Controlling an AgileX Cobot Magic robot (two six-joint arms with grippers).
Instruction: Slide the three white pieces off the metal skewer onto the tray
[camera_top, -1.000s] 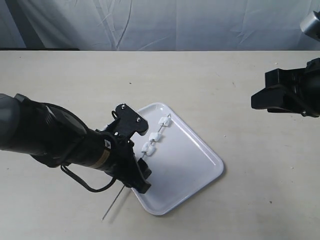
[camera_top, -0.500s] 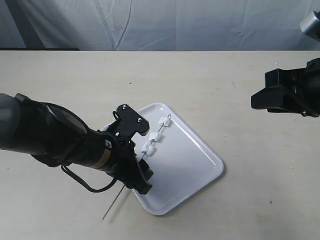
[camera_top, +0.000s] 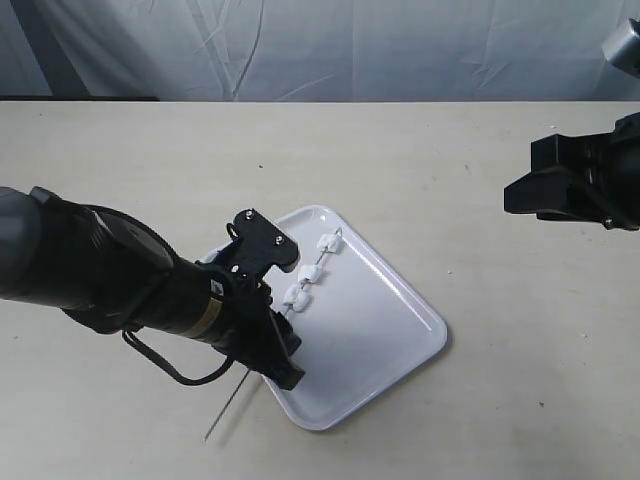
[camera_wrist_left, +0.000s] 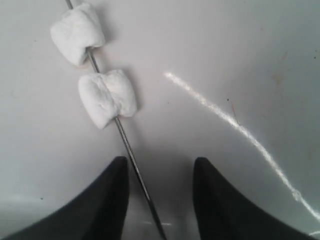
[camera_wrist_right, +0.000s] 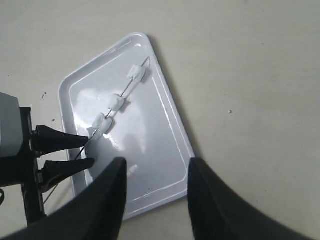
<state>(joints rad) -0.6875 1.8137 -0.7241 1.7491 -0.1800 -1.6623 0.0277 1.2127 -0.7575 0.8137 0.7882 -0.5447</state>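
Observation:
The white tray (camera_top: 385, 330) lies at the table's middle. The metal skewer (camera_top: 222, 412) rests slanted across the tray's left rim, with the three white pieces (camera_top: 310, 273) threaded on its upper half over the tray. My left gripper (camera_top: 285, 352) is low over the skewer just below the lowest piece. In the left wrist view it (camera_wrist_left: 160, 172) stands open, the skewer (camera_wrist_left: 131, 152) running between the jaws close to one finger (camera_wrist_left: 107, 200), with two pieces (camera_wrist_left: 107, 97) just ahead. My right gripper (camera_wrist_right: 155, 170) hangs open and empty, high at the far right (camera_top: 560, 190).
The bare beige table (camera_top: 480, 400) surrounds the tray. A white cloth backdrop (camera_top: 320, 45) hangs behind the table's far edge. The left arm's thick black body (camera_top: 100, 275) lies over the table's left side.
Hardly anything differs. The left gripper stays over the skewer below the pieces, and the right arm has shifted only very slightly.

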